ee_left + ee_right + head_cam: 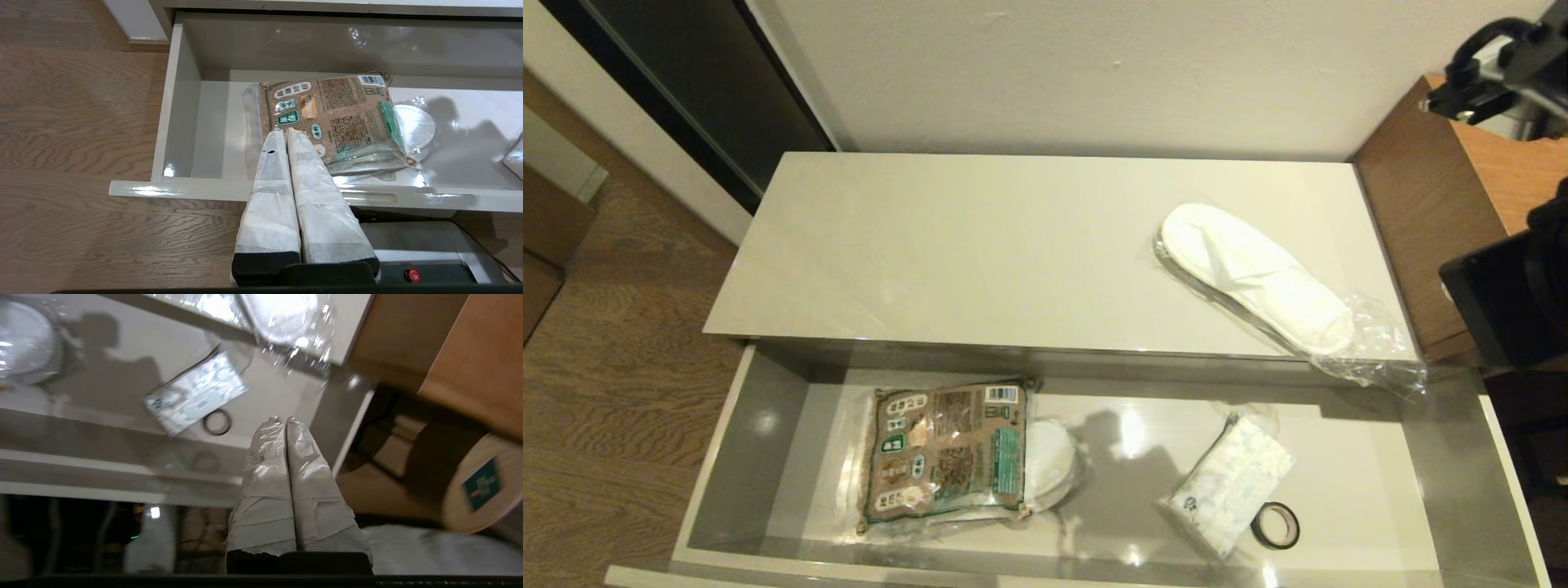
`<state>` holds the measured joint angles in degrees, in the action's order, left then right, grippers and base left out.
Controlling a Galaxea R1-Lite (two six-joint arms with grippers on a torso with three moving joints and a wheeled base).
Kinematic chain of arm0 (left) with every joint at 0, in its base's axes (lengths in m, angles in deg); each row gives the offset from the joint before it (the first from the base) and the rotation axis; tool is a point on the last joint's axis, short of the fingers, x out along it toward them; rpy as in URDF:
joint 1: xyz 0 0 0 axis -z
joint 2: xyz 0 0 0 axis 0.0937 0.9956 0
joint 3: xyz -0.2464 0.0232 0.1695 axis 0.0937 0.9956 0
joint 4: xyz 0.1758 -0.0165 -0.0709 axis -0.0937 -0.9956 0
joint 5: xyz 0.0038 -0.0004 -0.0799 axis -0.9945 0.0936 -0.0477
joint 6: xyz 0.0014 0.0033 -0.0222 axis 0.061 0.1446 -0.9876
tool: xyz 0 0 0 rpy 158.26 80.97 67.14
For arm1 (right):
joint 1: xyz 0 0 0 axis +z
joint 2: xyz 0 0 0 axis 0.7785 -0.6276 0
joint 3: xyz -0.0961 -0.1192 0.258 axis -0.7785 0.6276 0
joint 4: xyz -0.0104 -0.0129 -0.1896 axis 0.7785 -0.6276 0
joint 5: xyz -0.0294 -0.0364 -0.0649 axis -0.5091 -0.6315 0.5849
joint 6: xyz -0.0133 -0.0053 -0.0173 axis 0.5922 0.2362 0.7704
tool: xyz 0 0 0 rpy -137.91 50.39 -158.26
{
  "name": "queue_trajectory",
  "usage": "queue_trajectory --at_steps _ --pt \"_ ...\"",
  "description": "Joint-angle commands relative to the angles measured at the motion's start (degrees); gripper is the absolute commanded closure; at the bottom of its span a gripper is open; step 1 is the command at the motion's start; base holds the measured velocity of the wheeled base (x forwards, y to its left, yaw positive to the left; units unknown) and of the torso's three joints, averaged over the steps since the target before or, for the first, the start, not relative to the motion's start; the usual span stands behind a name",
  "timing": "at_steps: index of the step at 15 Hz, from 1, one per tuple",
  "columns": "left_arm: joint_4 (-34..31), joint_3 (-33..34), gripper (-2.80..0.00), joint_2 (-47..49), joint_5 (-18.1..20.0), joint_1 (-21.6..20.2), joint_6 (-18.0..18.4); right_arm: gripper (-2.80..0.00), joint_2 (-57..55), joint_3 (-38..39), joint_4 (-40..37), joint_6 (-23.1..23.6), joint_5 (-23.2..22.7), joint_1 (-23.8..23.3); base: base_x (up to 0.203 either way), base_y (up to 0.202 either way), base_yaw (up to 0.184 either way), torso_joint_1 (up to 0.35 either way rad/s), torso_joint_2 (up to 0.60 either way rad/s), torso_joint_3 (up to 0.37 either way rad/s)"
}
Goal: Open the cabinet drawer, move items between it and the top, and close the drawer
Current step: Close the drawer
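White tissue pack [196, 393] beyond right tool [286, 421]

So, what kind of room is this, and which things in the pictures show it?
Probably a hotel room, though that is a guess. A wrapped white slipper lies on the glossy cream top, a tissue pack sits in the open cabinet drawer, and the wooden floor looks domestic.

The brown-and-green printed packet [331, 122] in the cabinet drawer [179, 118] carries white label shapes, dense print, a barcode and a green panel, none of it legible. The tissue pack [1230, 483] bears a small blue label, unreadable. A round wooden piece [484, 486] shows a green sign, also unreadable.
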<state>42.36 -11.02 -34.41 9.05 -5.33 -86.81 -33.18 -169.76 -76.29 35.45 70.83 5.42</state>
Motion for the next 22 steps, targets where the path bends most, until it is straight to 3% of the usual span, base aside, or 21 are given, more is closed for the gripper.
queue_trajectory --at_steps 1,3,4,7,8,10,12,14,17,20,22 --pt "0.02 0.01 0.00 0.09 0.00 0.04 -0.03 0.00 0.75 0.96 -3.07 -13.70 -3.96 0.47 0.000 0.000 0.000 0.000 0.00 0.000" --pt "0.02 0.01 0.00 0.09 0.00 0.04 -0.03 0.00 0.69 1.47 -3.75 -25.27 -11.87 0.27 0.000 0.000 0.000 0.000 0.00 0.000" --pt "0.02 0.01 0.00 0.09 0.00 0.04 -0.03 0.00 0.09 -0.51 -3.86 -27.61 -13.01 -1.23 0.000 0.000 0.000 0.000 0.00 0.000" --pt "0.02 0.01 0.00 0.09 0.00 0.04 -0.03 0.00 4.15 5.70 -2.80 -29.26 -19.33 -3.64 0.000 0.000 0.000 0.000 0.00 0.000" --pt "0.02 0.01 0.00 0.09 0.00 0.04 -0.03 0.00 6.04 11.29 1.41 -29.22 -21.36 -3.62 0.000 0.000 0.000 0.000 0.00 0.000" --pt "0.02 0.01 0.00 0.09 0.00 0.04 -0.03 0.00 7.92 23.79 13.61 -29.13 -21.16 -4.62 0.000 0.000 0.000 0.000 0.00 0.000" --pt "0.02 0.01 0.00 0.09 0.00 0.04 -0.03 0.00 7.73 30.37 20.13 -29.02 -19.96 -13.14 0.000 0.000 0.000 0.000 0.00 0.000" --pt "0.02 0.01 0.00 0.09 0.00 0.04 -0.03 0.00 7.12 33.58 23.87 -29.48 -22.45 -19.96 0.000 0.000 0.000 0.000 0.00 0.000" --pt "0.02 0.01 0.00 0.09 0.00 0.04 0.05 0.00 9.04 37.39 25.28 -31.23 -23.82 -29.95 0.000 0.000 0.000 0.000 0.00 0.000" --pt "0.02 0.01 0.00 0.09 0.00 0.04 -0.03 0.00 14.60 43.12 25.25 -36.11 -23.32 -35.97 0.000 0.000 0.000 0.000 0.00 0.000" --pt "0.02 0.01 0.00 0.09 0.00 0.04 -0.03 0.00 18.77 45.07 23.23 -38.31 -22.42 -42.90 0.000 0.000 0.000 0.000 0.00 0.000"
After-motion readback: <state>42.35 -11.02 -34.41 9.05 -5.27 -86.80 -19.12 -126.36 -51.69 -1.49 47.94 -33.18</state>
